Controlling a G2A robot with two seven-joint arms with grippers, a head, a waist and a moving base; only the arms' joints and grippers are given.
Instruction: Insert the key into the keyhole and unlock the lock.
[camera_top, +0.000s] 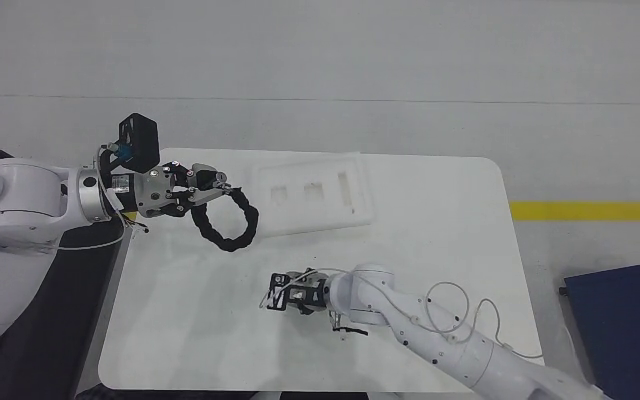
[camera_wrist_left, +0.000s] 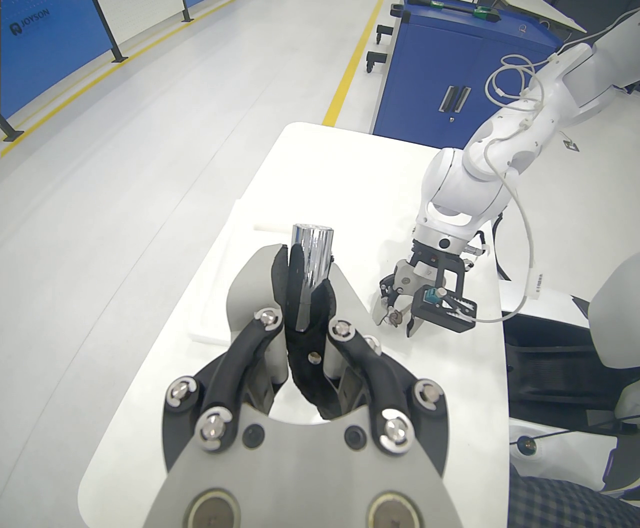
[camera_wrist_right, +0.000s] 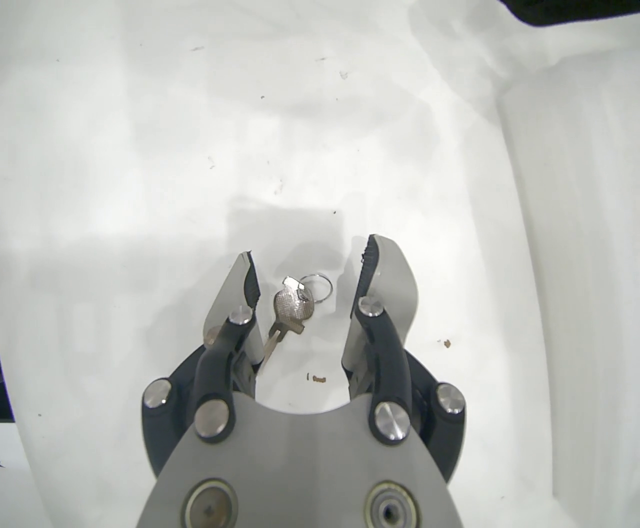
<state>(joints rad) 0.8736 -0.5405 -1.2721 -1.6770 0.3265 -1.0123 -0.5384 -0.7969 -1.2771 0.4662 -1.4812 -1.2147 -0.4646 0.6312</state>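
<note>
We find the right tool (camera_wrist_right: 309, 254) open astride the key (camera_wrist_right: 292, 305), which lies flat on the desk (camera_wrist_right: 150, 150) between its jaws, blade angled back toward the wrist, while the left tool (camera_wrist_left: 303, 295), well apart, grips the lock (camera_wrist_left: 312, 250).

Industrial lab: grey floor (camera_top: 300, 50), yellow line (camera_wrist_left: 345, 65), blue cabinet (camera_wrist_left: 435, 75) (on castors).

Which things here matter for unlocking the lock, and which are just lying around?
For the job:
- lock, clamped in the left gripper
- key with its ring, lying on the table inside the open right gripper

Just lying about:
- white foam tray on the table
- blue cabinet on the floor beyond
</note>
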